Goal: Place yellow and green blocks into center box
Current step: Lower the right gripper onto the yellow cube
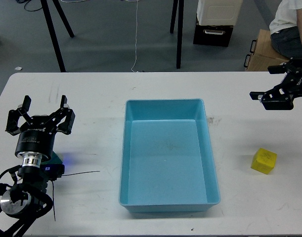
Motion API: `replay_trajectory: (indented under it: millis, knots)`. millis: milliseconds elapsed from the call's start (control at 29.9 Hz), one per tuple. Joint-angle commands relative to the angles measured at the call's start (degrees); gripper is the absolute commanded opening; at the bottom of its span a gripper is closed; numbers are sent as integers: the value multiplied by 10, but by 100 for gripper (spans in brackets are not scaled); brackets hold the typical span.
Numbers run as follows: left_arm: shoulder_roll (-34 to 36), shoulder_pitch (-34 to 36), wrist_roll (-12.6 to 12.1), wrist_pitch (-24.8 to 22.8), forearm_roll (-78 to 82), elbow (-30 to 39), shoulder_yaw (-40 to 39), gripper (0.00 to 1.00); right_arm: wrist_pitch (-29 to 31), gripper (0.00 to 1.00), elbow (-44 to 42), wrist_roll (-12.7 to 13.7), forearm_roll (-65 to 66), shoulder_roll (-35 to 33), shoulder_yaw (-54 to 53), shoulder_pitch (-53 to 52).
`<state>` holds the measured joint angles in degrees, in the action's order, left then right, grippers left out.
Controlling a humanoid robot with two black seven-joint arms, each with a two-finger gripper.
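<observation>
The yellow block point(263, 161) lies on the white table, right of the blue box point(163, 102), which stands empty in the middle. My right gripper point(267, 83) hangs at the right edge, well behind and above the yellow block, its fingers spread open and holding nothing. My left gripper point(40, 114) is open and empty over the table's left side. A small green edge point(56, 158) shows beside my left wrist; it could be the green block, mostly hidden by the arm.
A thin black cable point(79, 172) sticks out from my left arm. Beyond the far table edge are stand legs point(54, 39), a black case point(213, 33), a wooden cabinet point(263, 52) and a seated person point(291, 22).
</observation>
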<state>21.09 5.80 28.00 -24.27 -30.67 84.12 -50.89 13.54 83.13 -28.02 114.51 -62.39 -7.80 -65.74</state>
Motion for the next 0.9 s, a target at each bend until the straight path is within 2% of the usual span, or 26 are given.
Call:
replay_trajectory:
  millis: [0,100,234,468,869]
  knots:
    - [-1,-1,0,0,0,-2,0,100,27,98,31,0,3,-25,50,-5]
    - [-6,0,0,0,0,-4,0,100,58,98,31,0,1,-24,57,2]
    - [-8,0,0,0,0,-4,0,100,62,97,30,0,8,-24,76,26]
    - [-9,3,0,0,0,-5,1,100,62,97,27,0,96,-19,110,38]
    - [-15,2,0,0,0,-13,1,100,63,97,-35,0,99,63,139,43]
